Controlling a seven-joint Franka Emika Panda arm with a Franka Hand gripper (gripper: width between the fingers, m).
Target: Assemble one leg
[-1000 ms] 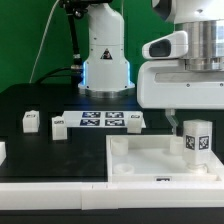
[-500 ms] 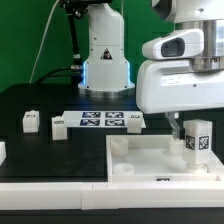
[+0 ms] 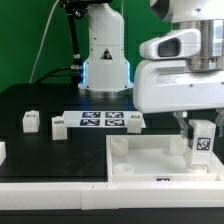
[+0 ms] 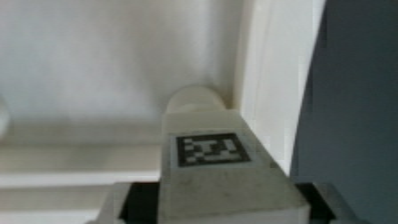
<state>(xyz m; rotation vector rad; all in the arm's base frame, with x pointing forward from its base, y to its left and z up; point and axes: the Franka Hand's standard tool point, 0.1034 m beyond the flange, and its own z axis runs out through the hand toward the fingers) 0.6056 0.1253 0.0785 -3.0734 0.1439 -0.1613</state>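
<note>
My gripper (image 3: 203, 128) is shut on a leg (image 3: 203, 140), a small white post with a black-and-white tag. It holds the leg upright over the near right corner of the large white square tray (image 3: 140, 160). In the wrist view the leg (image 4: 214, 140) stands between my two dark fingers (image 4: 143, 203), its tip close to the tray's inner corner wall (image 4: 267, 70). I cannot tell whether the leg touches the tray. Three other legs lie on the black table: one (image 3: 30, 121) at the exterior view's left, one (image 3: 58, 125) beside the marker board, one (image 3: 135, 121) at its right end.
The marker board (image 3: 100, 121) lies flat behind the tray. The robot's white base (image 3: 105, 60) stands at the back. A white part (image 3: 2, 152) shows at the exterior view's left edge. The tray's front wall (image 3: 160, 180) carries a small tag.
My gripper has turned but barely moved, staying over the tray's near right corner.
</note>
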